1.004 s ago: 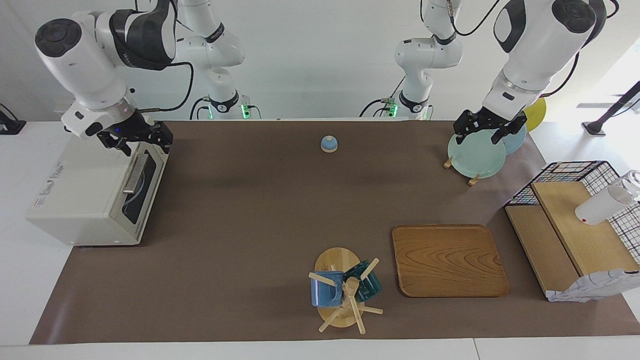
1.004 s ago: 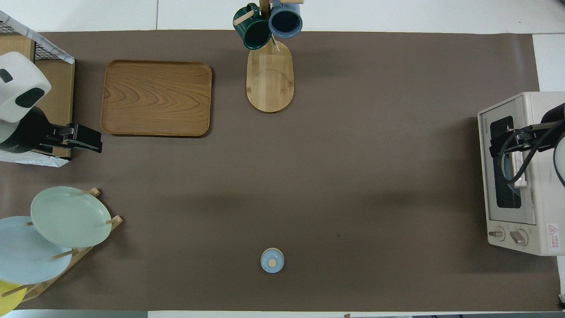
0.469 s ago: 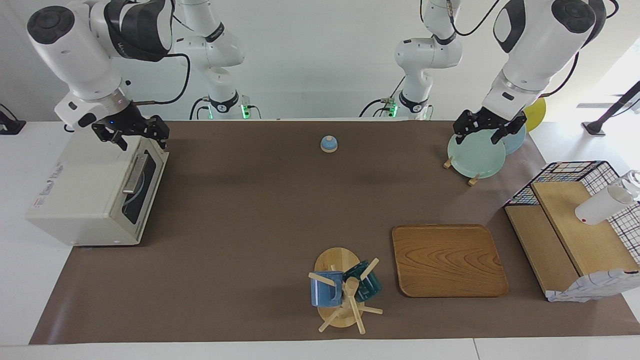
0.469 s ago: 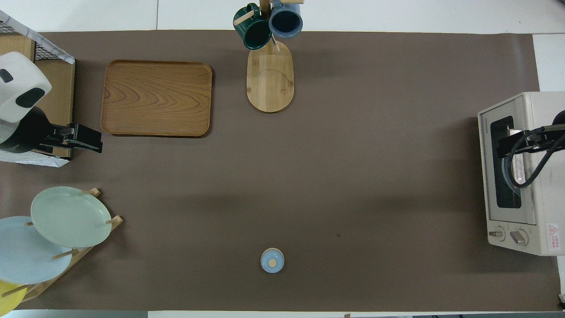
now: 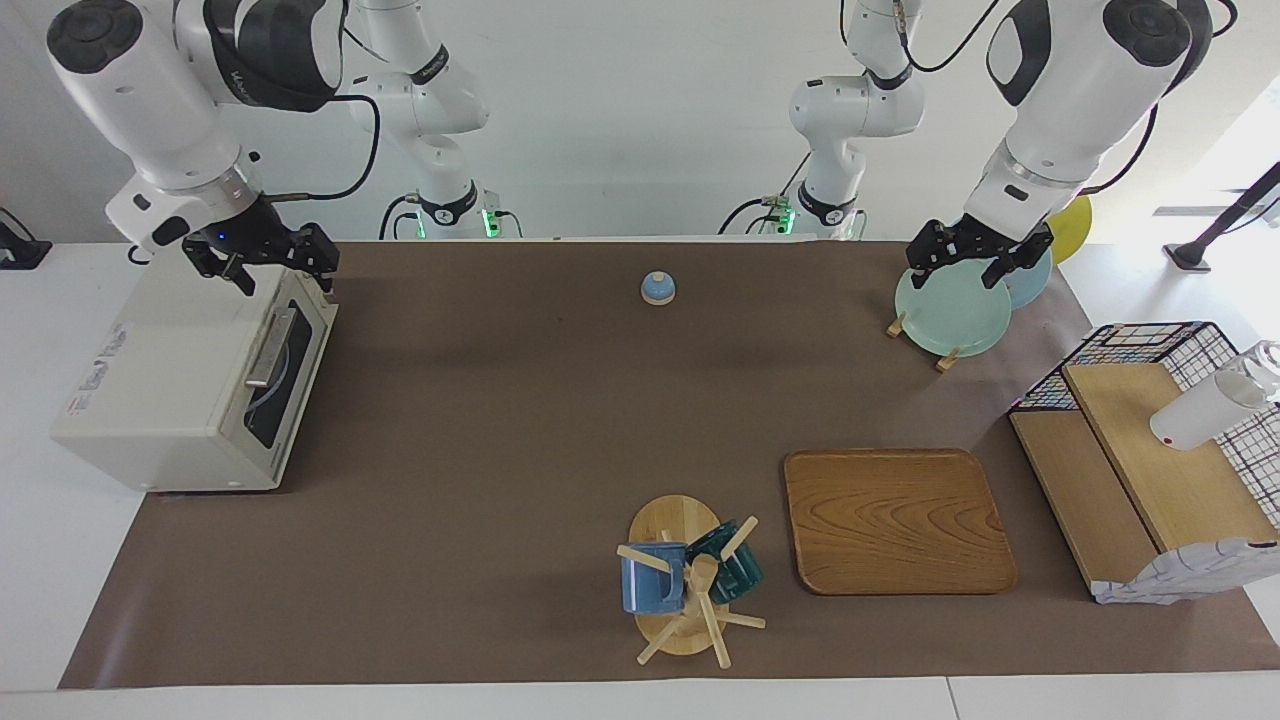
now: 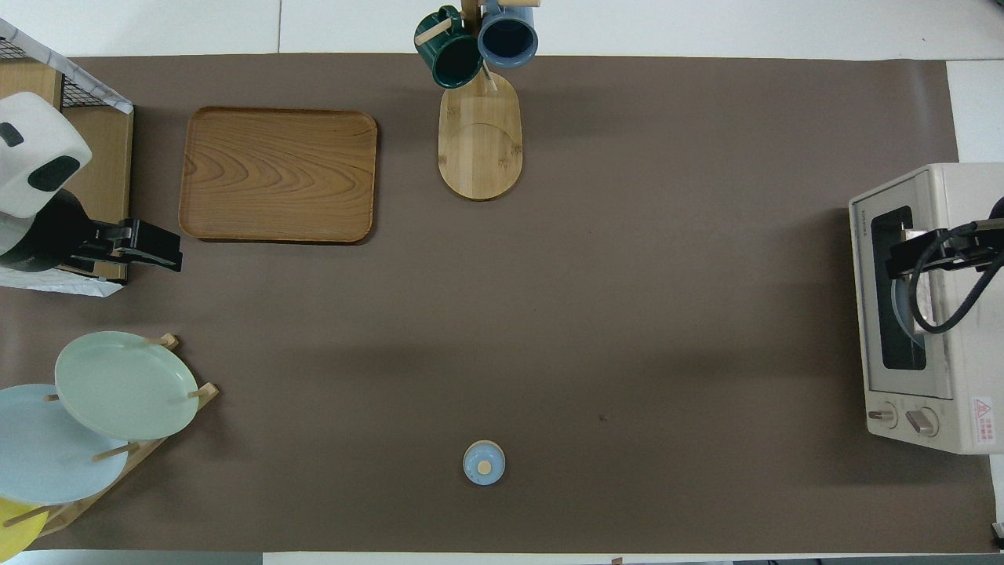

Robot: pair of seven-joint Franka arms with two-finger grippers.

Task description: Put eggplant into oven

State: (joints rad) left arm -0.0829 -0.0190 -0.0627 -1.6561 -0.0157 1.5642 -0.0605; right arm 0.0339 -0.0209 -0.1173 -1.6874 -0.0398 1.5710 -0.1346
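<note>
I have the oven [image 5: 190, 385] at the right arm's end of the counter [image 5: 500, 420], door closed; I can't see the eggplant anywhere. My right gripper [image 5: 265, 262] hangs over the oven's top, jaws spread, empty. The left gripper [image 5: 975, 262] waits between the tray and the plate rack [image 5: 945, 315], jaws open, holding nothing.

Robot lab — staged kitchenware on a paper-covered table [image 5: 500, 420].
</note>
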